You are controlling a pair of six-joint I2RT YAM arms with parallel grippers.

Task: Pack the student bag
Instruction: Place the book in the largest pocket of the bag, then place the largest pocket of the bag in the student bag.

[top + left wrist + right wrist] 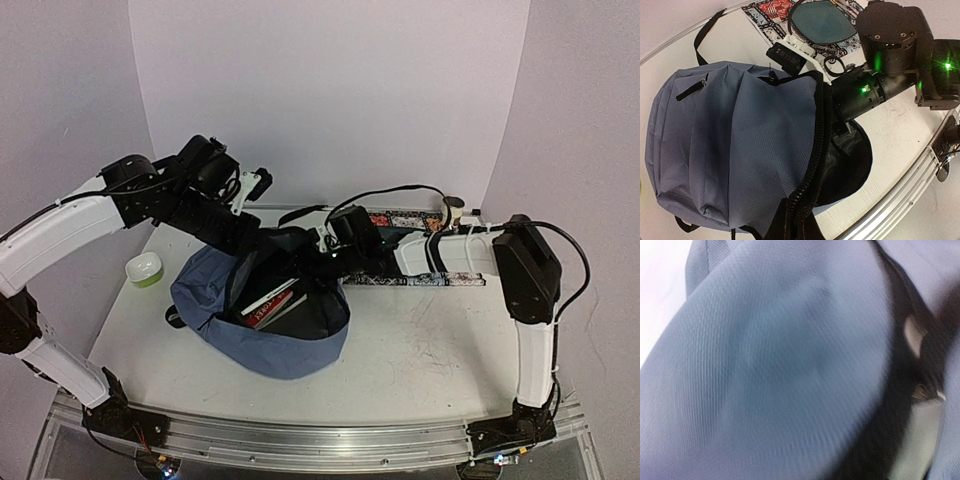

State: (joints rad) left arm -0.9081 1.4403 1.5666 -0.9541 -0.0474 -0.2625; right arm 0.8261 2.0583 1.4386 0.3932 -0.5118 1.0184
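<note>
Left gripper [243,232] was clamped on the zip rim of the student bag [290,350], lifting the mouth, by my reading so it gaped for loading; the bag lay left of the table's [430,350] middle, books [272,300] showing inside; the right arm [865,92] reached into that mouth, the right gripper buried in fabric, open or closed I could not tell; a teal pouch [822,22] sat on a patterned mat [765,12] at the far edge; a small bowl [145,268] by the left edge; white scuffed top, plain pale walls.
</note>
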